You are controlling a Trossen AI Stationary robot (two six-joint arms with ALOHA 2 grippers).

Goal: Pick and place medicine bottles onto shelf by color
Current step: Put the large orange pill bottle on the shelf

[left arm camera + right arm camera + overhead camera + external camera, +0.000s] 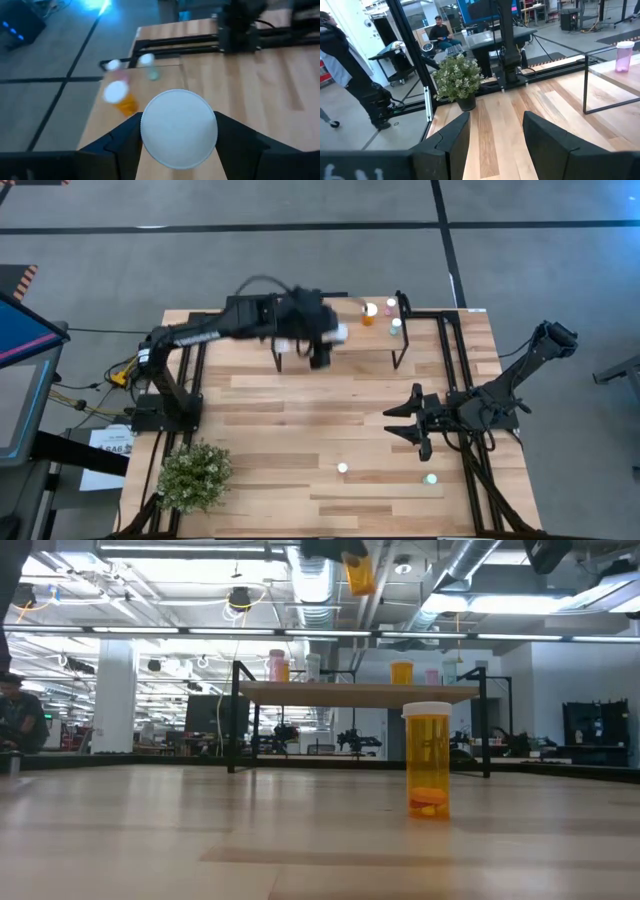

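From above, the left hand (pixel 318 340) hovers over the shelf (pixel 300 345) in the upper middle of the frame, blurred, a white cap showing beside it. The left wrist view makes the grip plain: its two dark fingers (pixel 122 145) grasp a white-capped bottle (pixel 179 127), seen cap-on. The low view alone gives that bottle's orange body (pixel 359 573), hanging at the top edge above the shelf.

At the shelf's right end stand an orange bottle (pixel 369 313), a pink one (pixel 391 306) and a pale green one (pixel 396 327). The low view adds a large orange bottle (pixel 427 760) upright on the surface in the foreground.

The right hand (pixel 408 423) waits at centre right, fingers apart and empty, facing a potted plant (pixel 457 80) in its wrist view; two more bottles (pixel 343 469) stand near the lower edge.
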